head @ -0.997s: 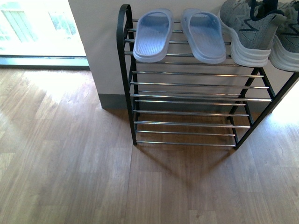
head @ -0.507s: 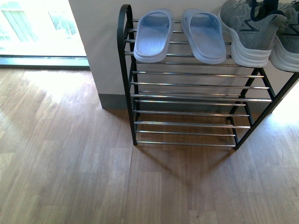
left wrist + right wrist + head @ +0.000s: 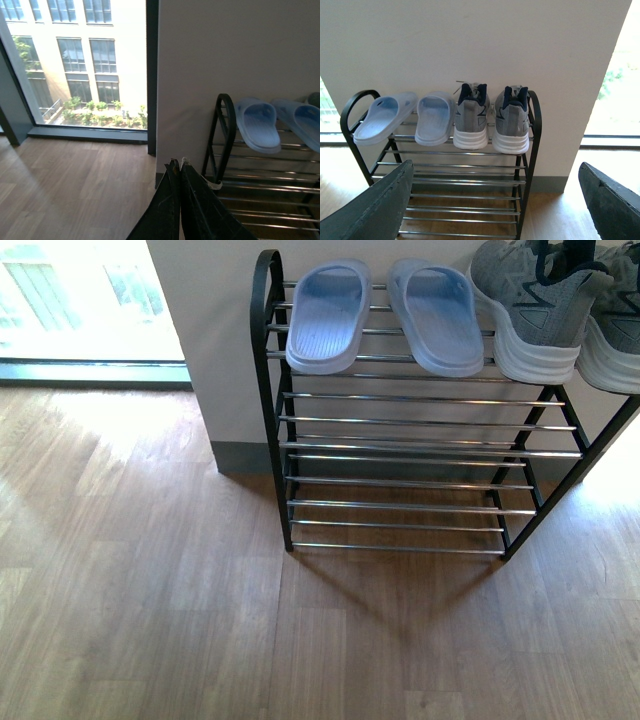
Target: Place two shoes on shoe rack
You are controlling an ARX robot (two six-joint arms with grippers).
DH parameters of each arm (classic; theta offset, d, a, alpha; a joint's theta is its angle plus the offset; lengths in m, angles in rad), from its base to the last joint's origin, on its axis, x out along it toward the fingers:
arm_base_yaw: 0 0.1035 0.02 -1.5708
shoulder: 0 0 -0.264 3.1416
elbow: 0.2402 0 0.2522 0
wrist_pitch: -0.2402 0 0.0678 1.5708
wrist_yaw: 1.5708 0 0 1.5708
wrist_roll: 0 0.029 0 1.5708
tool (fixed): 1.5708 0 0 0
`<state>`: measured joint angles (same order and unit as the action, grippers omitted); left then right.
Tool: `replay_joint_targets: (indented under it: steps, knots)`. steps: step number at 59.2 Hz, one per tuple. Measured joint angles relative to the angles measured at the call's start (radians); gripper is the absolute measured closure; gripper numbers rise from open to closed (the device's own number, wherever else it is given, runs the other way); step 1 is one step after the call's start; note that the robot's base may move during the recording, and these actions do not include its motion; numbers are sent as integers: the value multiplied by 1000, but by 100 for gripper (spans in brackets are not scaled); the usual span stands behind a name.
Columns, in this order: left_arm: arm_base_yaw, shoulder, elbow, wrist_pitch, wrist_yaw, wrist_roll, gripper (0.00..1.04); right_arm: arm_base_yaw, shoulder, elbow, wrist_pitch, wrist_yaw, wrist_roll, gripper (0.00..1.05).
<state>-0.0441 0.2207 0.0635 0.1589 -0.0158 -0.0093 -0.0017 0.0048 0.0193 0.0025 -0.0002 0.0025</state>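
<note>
Nothing has shifted since a second ago.
Both shoes (image 3: 471,122) (image 3: 512,125) sit side by side atop the shoe rack (image 3: 530,150), beside blue slippers (image 3: 328,315); left gripper (image 3: 179,165) pinched closed, empty; right gripper (image 3: 495,192) spread wide, empty.

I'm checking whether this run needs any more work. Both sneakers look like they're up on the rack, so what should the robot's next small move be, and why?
Probably just pull the arms back and stop. In the right wrist view both grey sneakers sit side by side on the shoe rack's top tier, beside the blue slippers. The right gripper is wide open and empty; the left gripper is shut on nothing.
</note>
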Motion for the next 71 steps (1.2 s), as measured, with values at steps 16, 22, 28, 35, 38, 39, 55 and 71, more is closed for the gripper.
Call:
replay_joint_targets:
  steps: [16, 22, 28, 35, 38, 39, 55, 71]
  knots:
    - [41, -196, -35, -156, 16, 2, 103, 0, 0, 0, 0, 0, 0, 9]
    - [42, -203, -48, -160, 16, 2, 103, 0, 0, 0, 0, 0, 0, 9]
    - [42, -204, -48, -159, 16, 2, 103, 0, 0, 0, 0, 1, 0, 9]
    - [42, -205, -48, -159, 16, 2, 103, 0, 0, 0, 0, 0, 0, 9]
    - [42, -205, -48, -159, 16, 2, 103, 0, 0, 0, 0, 0, 0, 9]
    - [42, -205, -48, -159, 16, 2, 103, 0, 0, 0, 0, 0, 0, 9]
    - [42, -205, -48, -159, 15, 2, 67, 0, 0, 0, 0, -3, 0, 9]
    - [42, -206, -48, -159, 17, 2, 19, 0, 0, 0, -1, 2, 0, 9]
